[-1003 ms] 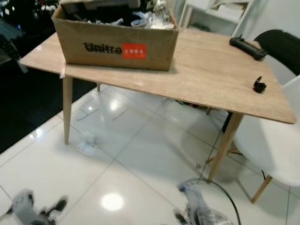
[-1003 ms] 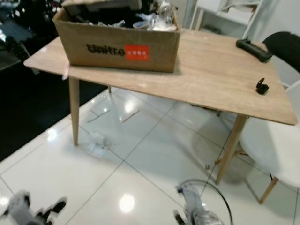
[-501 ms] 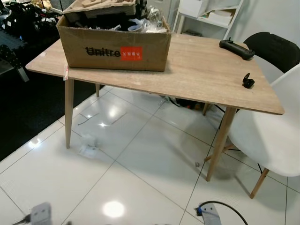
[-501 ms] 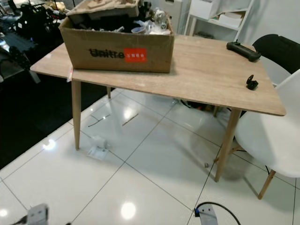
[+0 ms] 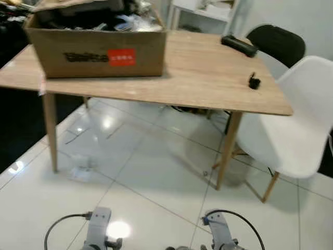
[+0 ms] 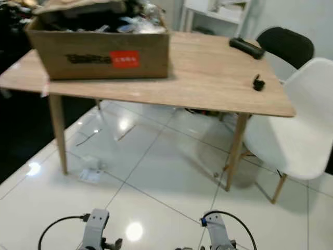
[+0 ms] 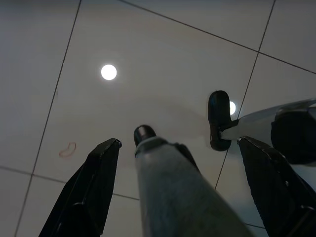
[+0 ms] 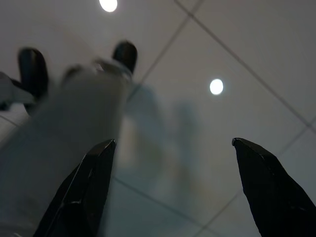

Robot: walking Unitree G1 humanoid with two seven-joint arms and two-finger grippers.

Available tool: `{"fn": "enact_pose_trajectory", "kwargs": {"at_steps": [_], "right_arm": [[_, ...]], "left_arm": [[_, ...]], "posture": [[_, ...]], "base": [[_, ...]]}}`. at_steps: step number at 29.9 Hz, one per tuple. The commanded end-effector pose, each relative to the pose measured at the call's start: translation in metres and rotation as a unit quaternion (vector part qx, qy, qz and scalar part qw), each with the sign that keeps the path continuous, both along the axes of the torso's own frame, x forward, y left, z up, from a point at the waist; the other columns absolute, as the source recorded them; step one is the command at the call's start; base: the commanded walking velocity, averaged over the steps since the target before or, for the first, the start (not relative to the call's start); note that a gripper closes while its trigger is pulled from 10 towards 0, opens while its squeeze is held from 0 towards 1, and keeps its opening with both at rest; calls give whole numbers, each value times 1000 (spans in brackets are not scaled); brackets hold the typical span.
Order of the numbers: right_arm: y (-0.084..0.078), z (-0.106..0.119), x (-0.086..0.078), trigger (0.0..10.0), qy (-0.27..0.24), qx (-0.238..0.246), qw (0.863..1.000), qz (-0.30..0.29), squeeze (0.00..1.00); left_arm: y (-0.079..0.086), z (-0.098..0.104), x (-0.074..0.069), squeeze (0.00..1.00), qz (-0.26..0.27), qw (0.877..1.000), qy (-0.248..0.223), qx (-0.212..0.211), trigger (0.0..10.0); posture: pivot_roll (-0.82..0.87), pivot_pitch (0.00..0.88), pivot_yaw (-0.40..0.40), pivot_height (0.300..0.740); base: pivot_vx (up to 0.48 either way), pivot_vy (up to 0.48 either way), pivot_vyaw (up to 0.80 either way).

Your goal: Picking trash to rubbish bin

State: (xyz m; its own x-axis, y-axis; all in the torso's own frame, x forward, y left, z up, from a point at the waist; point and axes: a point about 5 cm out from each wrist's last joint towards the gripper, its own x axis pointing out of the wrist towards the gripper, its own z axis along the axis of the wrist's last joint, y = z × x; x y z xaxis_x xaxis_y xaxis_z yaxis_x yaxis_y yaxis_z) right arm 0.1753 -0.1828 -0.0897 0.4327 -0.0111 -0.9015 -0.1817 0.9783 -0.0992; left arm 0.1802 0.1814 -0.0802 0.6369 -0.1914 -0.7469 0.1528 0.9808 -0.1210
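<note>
A small crumpled white scrap of trash lies on the white tiled floor beside the table's near left leg. Both silver arms hang low at the bottom edge of the eye views, the left arm and the right arm, each with a black cable. In the left wrist view my left gripper is open over bare tiles, with nothing between its fingers. In the right wrist view my right gripper is open too and holds nothing. A grey part of the robot's body blurs across both wrist views.
A wooden table stands ahead with a full cardboard box, a black controller and a small black object on it. A white chair and a black chair stand on the right. A rubber band lies on the tiles.
The whole picture has shifted, so the camera has turned right and the table now sits further left. The arms now show as two upright wrists close together at the bottom edge.
</note>
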Motion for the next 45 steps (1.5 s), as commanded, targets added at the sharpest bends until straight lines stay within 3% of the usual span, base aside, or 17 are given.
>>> {"fn": "enact_pose_trajectory", "kwargs": {"at_steps": [1,6,13,45], "right_arm": [[-2,-4,-10,10000,21,-8,1000,10,0],[-8,-8,-22,10000,46,-31,998,37,0],[-10,-11,-31,10000,60,-43,995,63,0],[-20,-13,-40,10000,74,-63,990,99,0]], "left_arm": [[4,-4,-7,0,12,1000,21,-1,10000],[9,-8,-16,0,41,998,40,-2,10000],[9,-8,-16,0,40,998,43,1,10000],[9,-8,-16,0,40,998,45,1,10000]], "posture": [[191,99,-61,740],[190,100,-61,740],[194,101,-67,740],[194,97,-67,740]], "base": [[0,0,-781],[0,0,-781],[0,0,-781],[0,0,-781]]}}
